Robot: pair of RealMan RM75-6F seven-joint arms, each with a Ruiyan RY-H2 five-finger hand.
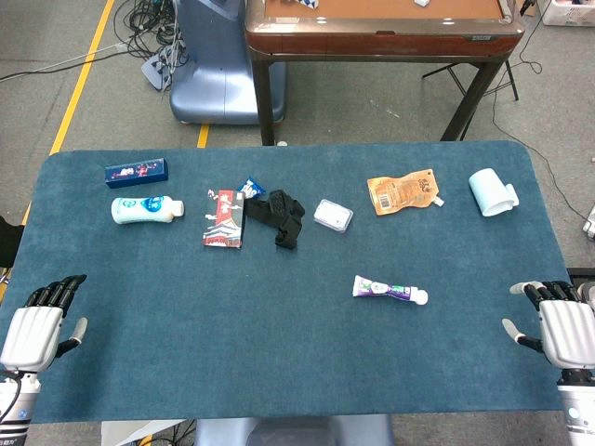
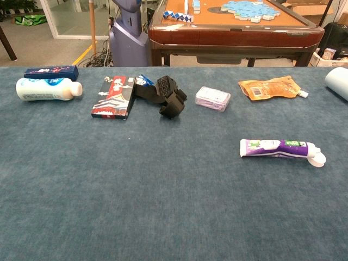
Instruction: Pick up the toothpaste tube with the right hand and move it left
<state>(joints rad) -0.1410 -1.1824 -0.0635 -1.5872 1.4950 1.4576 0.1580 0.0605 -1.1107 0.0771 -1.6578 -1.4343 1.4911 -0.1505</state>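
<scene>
toothpaste tube [image 1: 390,290]: lies flat on the blue table [image 1: 279,344], right of centre, white cap pointing right (purple and white body), touched by nothing
right hand [image 1: 561,327]: at the table's right edge, well apart from the tube, fingers apart, holding nothing
left hand [image 1: 37,319]: at the left edge, fingers spread, empty
far row, left to right: blue box [image 1: 136,171], white bottle [image 1: 147,209], red carton [image 1: 223,219], black strap [image 1: 277,216], small clear case [image 1: 333,216], orange pouch [image 1: 402,191], pale blue cup [image 1: 491,192] lying on its side
</scene>
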